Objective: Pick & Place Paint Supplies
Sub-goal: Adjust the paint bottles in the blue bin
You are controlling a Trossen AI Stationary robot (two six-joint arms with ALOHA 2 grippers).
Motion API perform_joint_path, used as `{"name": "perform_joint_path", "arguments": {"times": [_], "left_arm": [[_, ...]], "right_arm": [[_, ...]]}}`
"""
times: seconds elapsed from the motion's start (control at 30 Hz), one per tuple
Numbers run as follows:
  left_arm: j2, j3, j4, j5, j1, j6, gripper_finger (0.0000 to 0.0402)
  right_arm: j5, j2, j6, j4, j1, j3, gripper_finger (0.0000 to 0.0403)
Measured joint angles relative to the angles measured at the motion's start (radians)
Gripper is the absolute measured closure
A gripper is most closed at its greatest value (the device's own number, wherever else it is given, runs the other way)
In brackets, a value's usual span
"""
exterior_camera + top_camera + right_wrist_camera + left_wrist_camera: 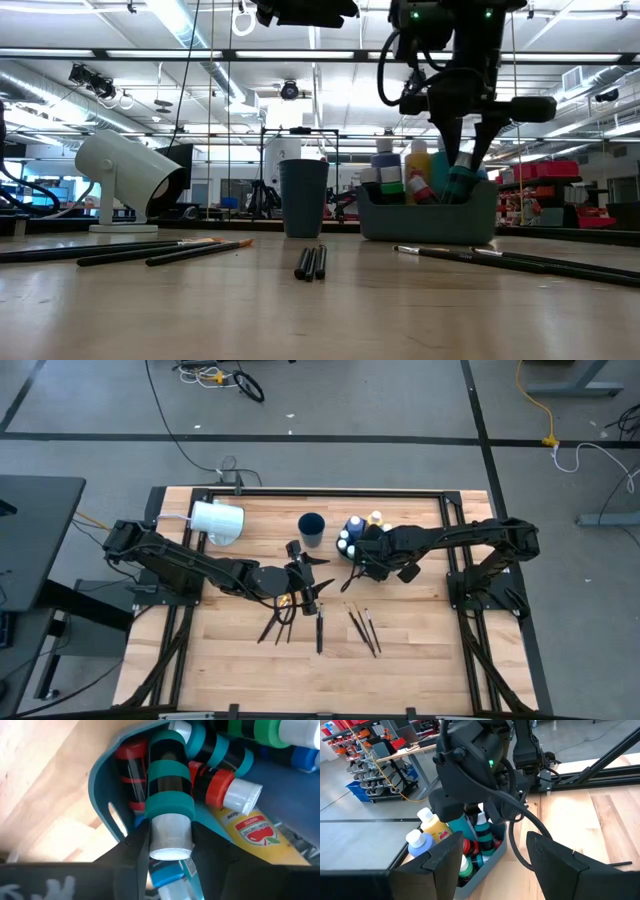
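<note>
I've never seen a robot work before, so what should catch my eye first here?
Look first at the right gripper, reaching into the blue-grey bin just right of the table's middle, its jaws shut on a teal-banded paint bottle among other bottles. Next, the loose paintbrushes on the near part of the wooden table, with the left gripper open above them.

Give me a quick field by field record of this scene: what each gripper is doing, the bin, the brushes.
right gripper: shut on teal bottle, at the bin
bin: blue-grey, holds several paint bottles
left gripper: open, above the table middle, holding nothing
paintbrushes: loose on the table, in a few clusters
cup: dark, upright, beside bin
</note>
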Motion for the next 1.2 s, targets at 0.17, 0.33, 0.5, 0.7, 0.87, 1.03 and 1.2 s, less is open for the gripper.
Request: {"name": "perform_joint_path", "arguments": {"times": [0.17,0.33,0.5,0.7,0.87,1.03,1.2], "left_arm": [[0.000,0.000,0.000,0.000,0.000,0.000,0.0173],[0.000,0.000,0.000,0.000,0.000,0.000,0.0173],[0.000,0.000,0.000,0.000,0.000,0.000,0.0173],[0.000,0.000,0.000,0.000,0.000,0.000,0.0173],[0.000,0.000,0.000,0.000,0.000,-0.002,0.0173],[0.000,0.000,-0.001,0.000,0.000,-0.002,0.0173],[0.000,0.000,-0.001,0.000,0.000,-0.003,0.0173]], "right_arm": [[0.076,-0.001,0.006,-0.050,0.005,0.000,0.0280],[0.179,-0.002,0.006,-0.087,0.005,0.000,0.0280],[0.231,-0.002,0.003,-0.101,0.004,0.000,0.0280],[0.176,0.015,-0.004,-0.098,-0.007,0.000,0.0280],[0.196,0.052,-0.026,-0.095,-0.008,0.003,0.0280],[0.218,0.069,-0.044,-0.064,-0.008,0.003,0.0280],[0.127,0.073,-0.094,0.024,-0.010,0.003,0.0279]]}}
